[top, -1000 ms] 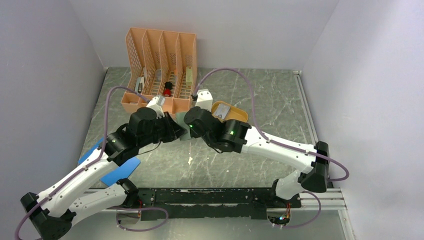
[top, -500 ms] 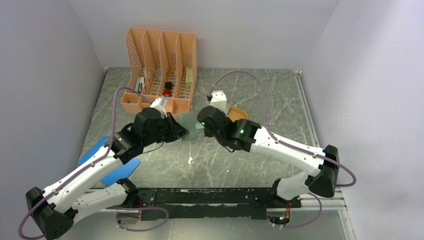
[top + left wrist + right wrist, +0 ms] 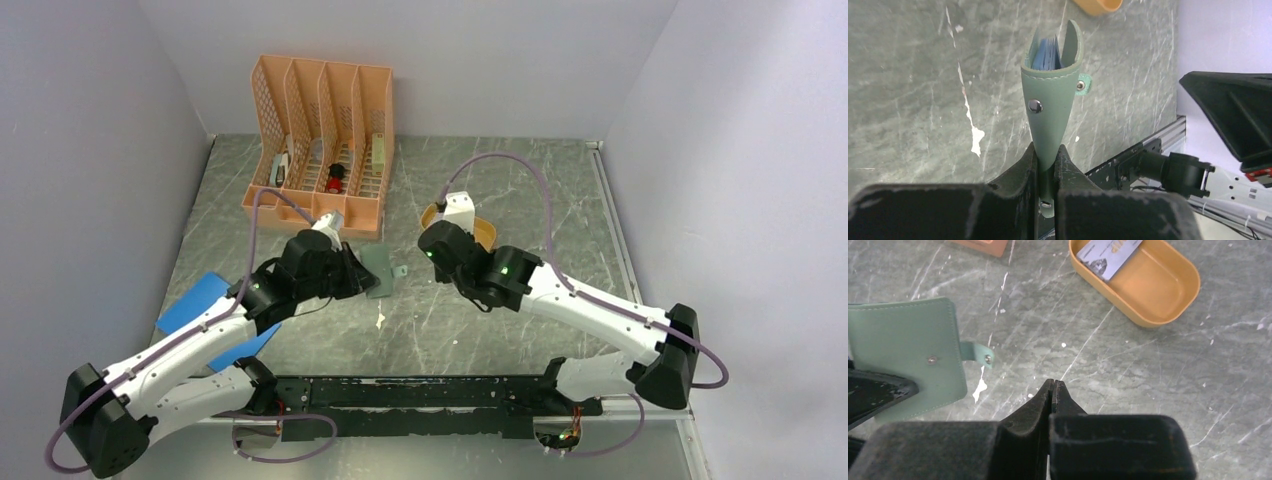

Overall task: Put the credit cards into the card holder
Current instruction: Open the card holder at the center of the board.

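Left gripper (image 3: 1047, 156) clamped on the lower edge of the green card holder (image 3: 1053, 95). Holder sits centre of the left wrist frame, half folded, snap tab out to the right. Right gripper (image 3: 1053, 388) jaws pressed together, nothing between them, above the marbled table (image 3: 1148, 370). One credit card (image 3: 1110, 255) lies in the orange oval tray (image 3: 1158, 290), upper right.
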`<action>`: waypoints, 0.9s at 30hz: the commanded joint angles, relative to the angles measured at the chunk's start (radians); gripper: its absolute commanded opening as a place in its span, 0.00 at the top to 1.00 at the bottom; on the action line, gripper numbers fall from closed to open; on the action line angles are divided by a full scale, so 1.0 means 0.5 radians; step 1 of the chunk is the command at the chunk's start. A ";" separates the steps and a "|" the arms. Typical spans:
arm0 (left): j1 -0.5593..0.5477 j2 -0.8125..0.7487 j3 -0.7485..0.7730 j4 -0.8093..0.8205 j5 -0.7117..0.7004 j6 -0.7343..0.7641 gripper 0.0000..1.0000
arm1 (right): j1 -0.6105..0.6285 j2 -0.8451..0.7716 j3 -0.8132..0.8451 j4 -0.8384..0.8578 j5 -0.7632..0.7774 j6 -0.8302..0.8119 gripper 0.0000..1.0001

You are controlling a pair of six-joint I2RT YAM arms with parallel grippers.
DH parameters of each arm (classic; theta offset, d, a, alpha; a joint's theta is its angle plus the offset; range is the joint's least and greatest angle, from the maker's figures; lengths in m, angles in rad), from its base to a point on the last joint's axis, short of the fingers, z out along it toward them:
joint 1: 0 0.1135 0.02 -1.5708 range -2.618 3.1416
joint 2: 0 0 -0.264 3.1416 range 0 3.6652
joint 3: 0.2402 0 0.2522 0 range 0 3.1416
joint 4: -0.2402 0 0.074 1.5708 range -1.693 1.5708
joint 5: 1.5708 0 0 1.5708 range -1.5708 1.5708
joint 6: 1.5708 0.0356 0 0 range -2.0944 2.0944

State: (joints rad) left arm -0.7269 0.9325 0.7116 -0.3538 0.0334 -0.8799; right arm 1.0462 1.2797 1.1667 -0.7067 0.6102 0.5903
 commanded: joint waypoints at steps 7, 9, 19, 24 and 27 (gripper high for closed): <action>0.009 -0.083 -0.204 0.525 0.322 -0.069 0.95 | -0.400 -0.404 -0.488 0.648 -1.073 0.063 0.55; 0.009 -0.117 -0.200 0.531 0.339 -0.052 0.95 | -0.451 -0.378 -0.513 0.708 -1.273 0.085 0.50; 0.009 -0.248 -0.198 0.502 0.365 -0.046 0.95 | -0.554 -0.253 -0.613 0.956 -1.630 0.208 0.51; 0.009 -0.275 -0.181 0.475 0.365 -0.041 0.95 | -0.578 -0.188 -0.611 1.007 -1.681 0.233 0.59; 0.009 -0.285 -0.183 0.477 0.375 -0.044 0.95 | -0.588 -0.143 -0.609 1.041 -1.725 0.248 0.67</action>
State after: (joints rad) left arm -0.7269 0.8093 0.5983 -0.1516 0.1879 -0.9119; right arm 0.7647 1.1854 0.8650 -0.2356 -0.1989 0.6964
